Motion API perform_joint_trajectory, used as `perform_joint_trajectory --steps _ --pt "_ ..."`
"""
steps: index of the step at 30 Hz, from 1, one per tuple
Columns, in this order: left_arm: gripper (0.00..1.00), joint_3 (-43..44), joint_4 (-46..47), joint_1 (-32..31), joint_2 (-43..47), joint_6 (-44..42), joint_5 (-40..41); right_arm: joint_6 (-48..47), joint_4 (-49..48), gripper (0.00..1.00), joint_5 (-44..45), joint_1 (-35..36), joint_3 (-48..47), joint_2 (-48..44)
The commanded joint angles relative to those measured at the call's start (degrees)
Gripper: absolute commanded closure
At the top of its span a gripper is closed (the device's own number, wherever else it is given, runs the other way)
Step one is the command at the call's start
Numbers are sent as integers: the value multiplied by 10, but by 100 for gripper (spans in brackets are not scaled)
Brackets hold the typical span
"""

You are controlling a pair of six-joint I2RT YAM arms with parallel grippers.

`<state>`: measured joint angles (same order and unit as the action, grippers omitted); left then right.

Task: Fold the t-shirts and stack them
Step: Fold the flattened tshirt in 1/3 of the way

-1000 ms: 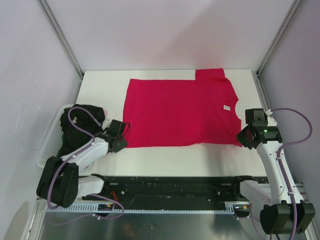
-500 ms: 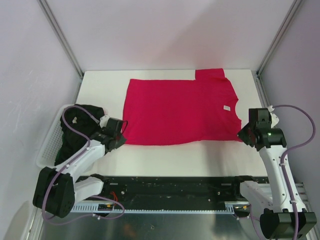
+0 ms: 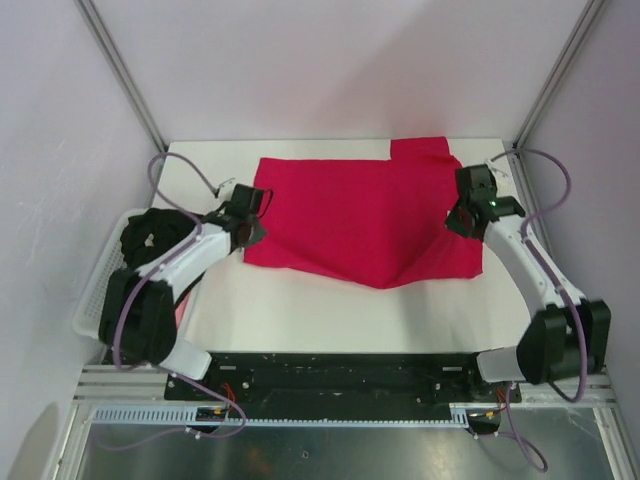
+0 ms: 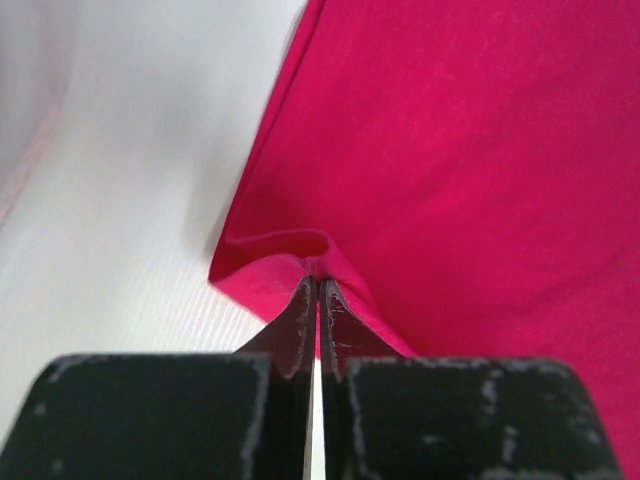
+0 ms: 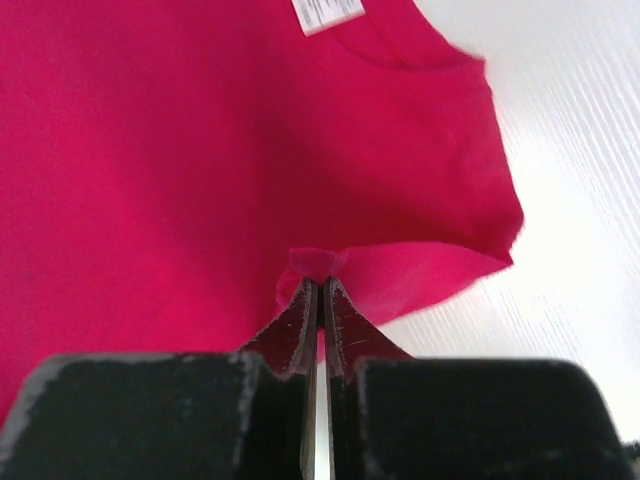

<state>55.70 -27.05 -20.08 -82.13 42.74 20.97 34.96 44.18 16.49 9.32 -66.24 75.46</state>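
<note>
Top external: crimson t-shirt (image 3: 360,210) across the far half of the tabletop (image 3: 330,310), long axis running from left edge to right edge. Left gripper (image 4: 317,285) clamped tight on its near-left corner; right gripper (image 5: 320,285) clamped likewise on the near-right end, seemingly just below the sleeve. Near hem sags between them. Likely calls for both arms carrying that hem evenly toward the far edge.

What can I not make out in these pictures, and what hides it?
Top view: the dark shirt in the basket is partly covered by the left arm, so its shape is unclear.
Right wrist view: the label on the red shirt is cut off by the top edge; its print is unreadable.
Wrist views: the left claw and right claw hide the cloth they pinch.
</note>
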Motion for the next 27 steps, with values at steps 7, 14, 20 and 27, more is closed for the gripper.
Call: perform_joint_trajectory --steps 7,14,20,27 --pt "100 139 7 19 -141 -30 16 -69 -153 100 75 9 -117 161" --pt "100 149 10 43 -138 -37 20 -85 -180 100 84 -9 -135 181" --pt "100 152 13 55 -142 -41 12 -83 -184 100 95 -20 -135 177" --pt "100 145 16 58 -125 -37 9 -79 -190 100 110 -28 -134 159"
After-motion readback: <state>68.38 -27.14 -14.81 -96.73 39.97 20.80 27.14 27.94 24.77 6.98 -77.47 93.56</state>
